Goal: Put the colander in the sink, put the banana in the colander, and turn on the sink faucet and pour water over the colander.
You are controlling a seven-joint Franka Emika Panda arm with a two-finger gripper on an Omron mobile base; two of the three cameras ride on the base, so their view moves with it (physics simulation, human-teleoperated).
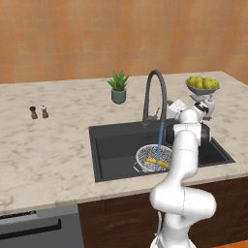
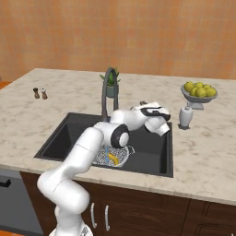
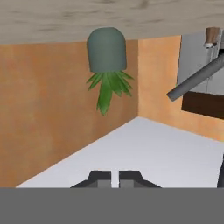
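Inside matte black rectangular sink (image 1: pixel 116 145), front middle part: round silver mesh colander (image 1: pixel 151 157), curved yellow banana (image 1: pixel 158 162) lying in it. Blue water stream (image 1: pixel 159 140) falls from arched dark grey gooseneck sink faucet (image 1: pixel 156 92) onto colander. Gripper (image 3: pixel 110 177) right of faucet, fingers together, holding nothing. Potted plant (image 1: pixel 118 87) behind faucet on marbled counter (image 1: pixel 48 145).

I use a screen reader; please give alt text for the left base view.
Water streams from the sink faucet onto the banana lying in the colander inside the black sink. The white arm rises in front.
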